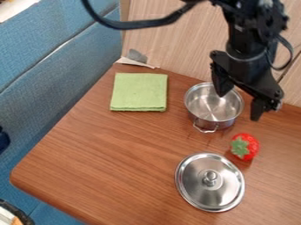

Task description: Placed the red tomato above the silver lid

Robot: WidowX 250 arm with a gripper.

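Your pick-up looks undone: the red, strawberry-like piece with a green leafy top (245, 146), which must be the task's tomato, lies on its side on the brown wood-grain table (111, 162). It sits between the round steel pot (205, 122) and the round silver lid with a raised knob (197, 194), just beside the lid and not on it. The lid rests flat, knob up, so your target seems ready as it is. By my reading, you have the whole job left: come down over the red piece, close on it, lift, carry it the short way to the lid, set it down and let go. The knob and the sloping metal could make it roll, so you would do well to lower it gently and release low.

Your arm (244, 41) comes in from the top edge, towards the right of the view, and hangs down at a slant. The black two-finger gripper (239, 107) is above the table by the pot, its fingers spread well apart with nothing between them that it holds. One finger is over the pot's opening and the other is out past the rim, on the view's right. You'll want to bring it towards the camera before going down, or a fingertip could catch the pot.
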